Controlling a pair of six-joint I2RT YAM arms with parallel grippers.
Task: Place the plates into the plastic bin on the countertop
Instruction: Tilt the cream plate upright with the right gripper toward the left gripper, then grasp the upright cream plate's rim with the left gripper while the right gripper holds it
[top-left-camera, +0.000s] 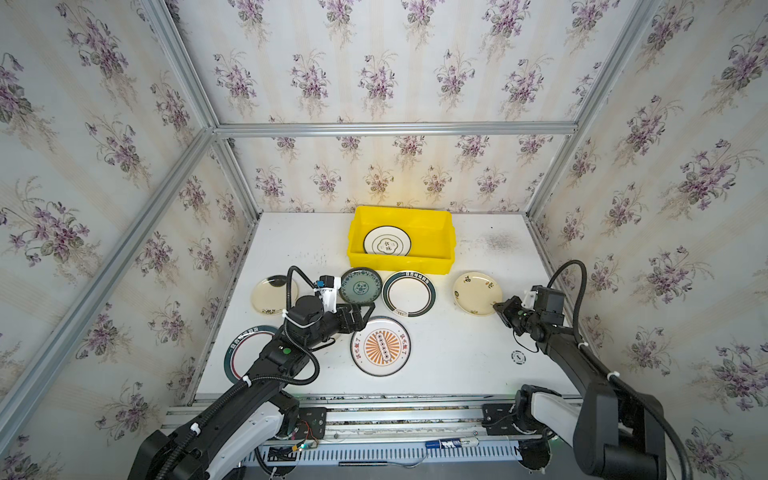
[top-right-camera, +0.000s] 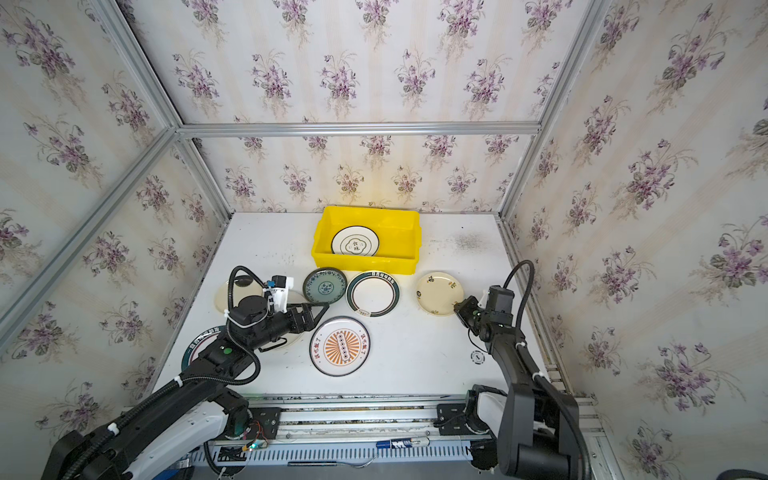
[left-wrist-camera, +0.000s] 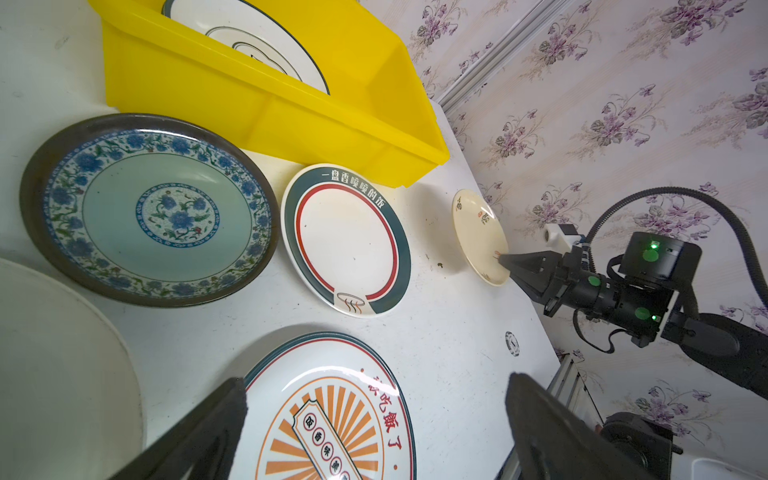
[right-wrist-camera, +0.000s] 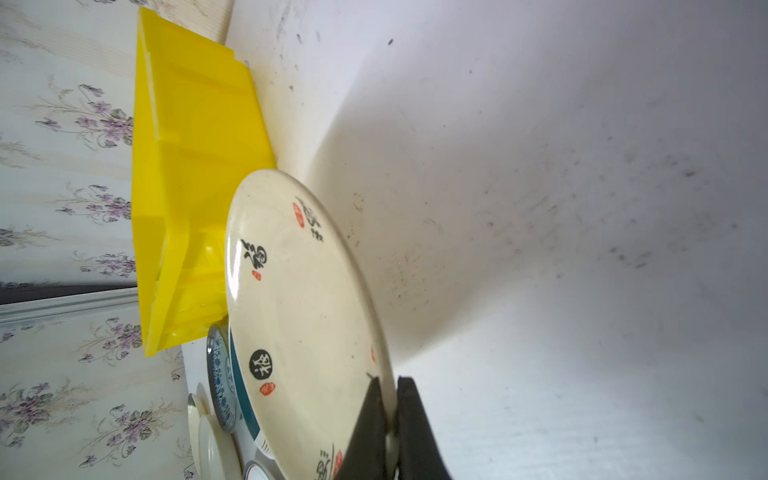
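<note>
While the right tool (right-wrist-camera: 390, 380) pinches the cream plate (right-wrist-camera: 299, 311), the spread left tool (left-wrist-camera: 376, 384) covers part of the sunburst plate (left-wrist-camera: 324, 432).

Robot lab test cell, papered like a home.
Purple-flowered wallpaper (top-left-camera: 374, 75) fills the upper frame between bare aluminium rails (top-left-camera: 395, 129); at lower centre lies a scuffed white countertop (top-left-camera: 453, 365), with robot arms (top-left-camera: 282, 361) based at the bottom edge.

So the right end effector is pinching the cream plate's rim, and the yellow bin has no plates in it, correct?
Not quite. The yellow bin holds one white plate, as both top views show. The rest stands: the right end effector is shut on the cream plate at its rim.
</note>
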